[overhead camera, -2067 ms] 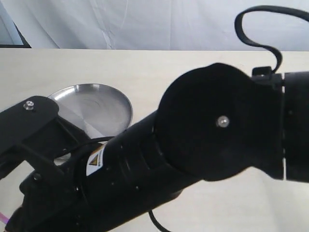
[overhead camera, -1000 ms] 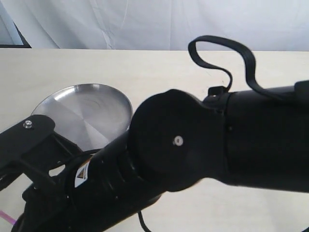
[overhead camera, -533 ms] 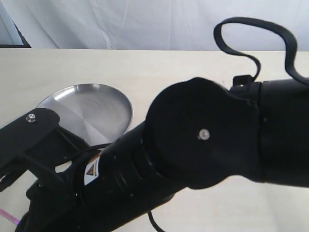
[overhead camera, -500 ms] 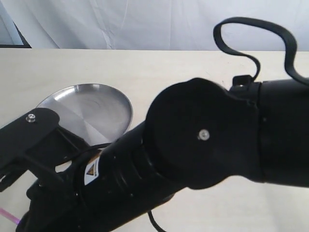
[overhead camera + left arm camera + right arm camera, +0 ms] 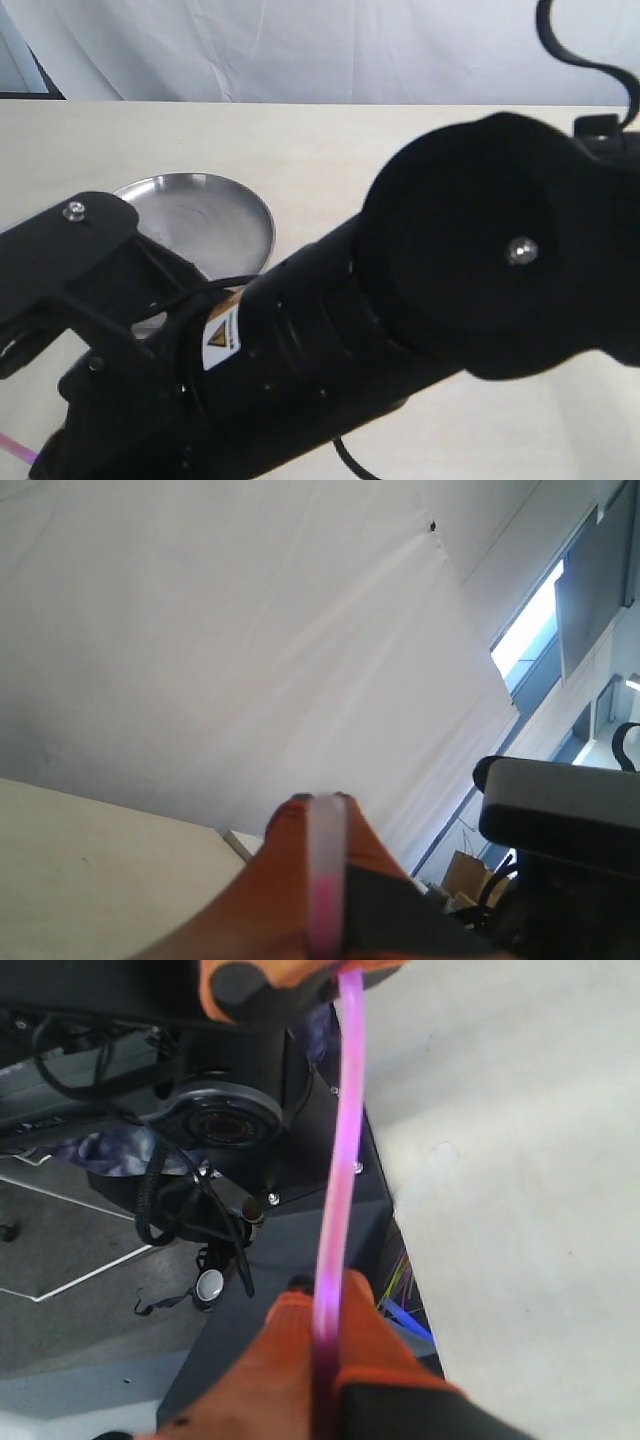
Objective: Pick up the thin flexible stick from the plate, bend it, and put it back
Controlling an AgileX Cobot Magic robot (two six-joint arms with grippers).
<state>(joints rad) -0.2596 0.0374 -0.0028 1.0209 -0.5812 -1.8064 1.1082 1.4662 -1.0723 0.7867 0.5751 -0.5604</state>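
Note:
The thin flexible stick point(image 5: 340, 1160) is a pink strand stretched in a slight curve between my two grippers. My right gripper point(image 5: 325, 1295) is shut on one end. My left gripper point(image 5: 326, 805) is shut on the other end point(image 5: 326, 880), whose tip looks whitish, and its orange fingertips point(image 5: 265, 980) show at the far end of the strand in the right wrist view. In the exterior view only a short pink bit of the stick point(image 5: 15, 447) shows at the lower left edge; both grippers are hidden there. The plate point(image 5: 215, 215) lies on the table, partly behind the arm.
The big black right arm point(image 5: 440, 330) fills most of the exterior view, crossing to the lower left. The light wooden table point(image 5: 330, 150) ends at a white curtain point(image 5: 300, 50). Beyond the table's edge point(image 5: 420, 1210) stand the robot's dark base and cables point(image 5: 220, 1120).
The right arm's big joint has swung right and up in the exterior view, and the arm covers more of the plate. The pink bit stays at the lower left edge.

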